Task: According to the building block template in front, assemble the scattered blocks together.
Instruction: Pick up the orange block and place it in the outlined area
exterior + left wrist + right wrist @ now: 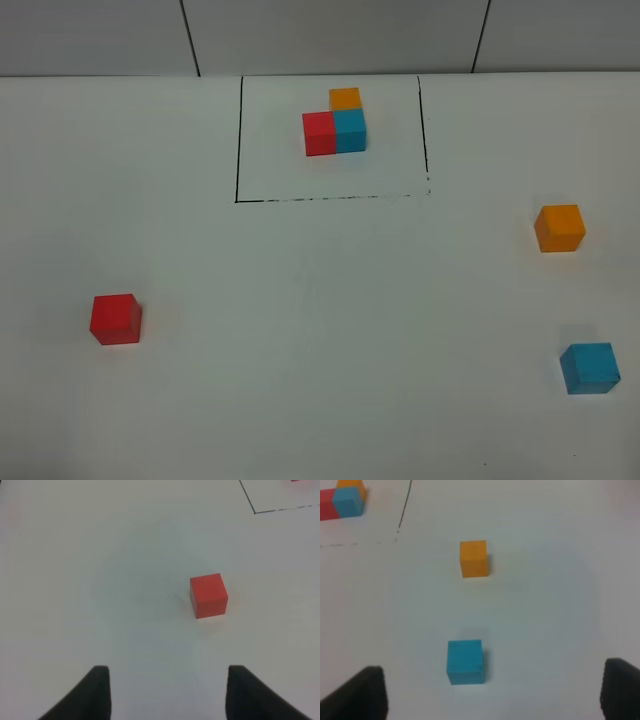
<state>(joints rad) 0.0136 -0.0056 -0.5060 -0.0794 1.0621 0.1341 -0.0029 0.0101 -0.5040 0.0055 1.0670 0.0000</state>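
Observation:
The building block template (336, 126), an L of orange, red and blue cubes, sits at the back inside a black drawn rectangle (237, 150). The scattered blocks lie apart on the white table: red block (116, 319) at the left, orange block (559, 228) at the right, blue block (590, 367) nearer the front right. Neither gripper shows in the exterior high view. My left gripper (167, 680) is open and empty, with the red block (208, 595) a short way ahead of it. My right gripper (495, 672) is open wide, the blue block (465, 661) just ahead between its fingers and the orange block (473, 558) farther on.
White tabletop (330, 330) all round the blocks. A grey panelled wall (330, 35) runs along the table's back edge. A corner of the black rectangle (255, 512) shows in the left wrist view, and the template (344, 501) in the right wrist view.

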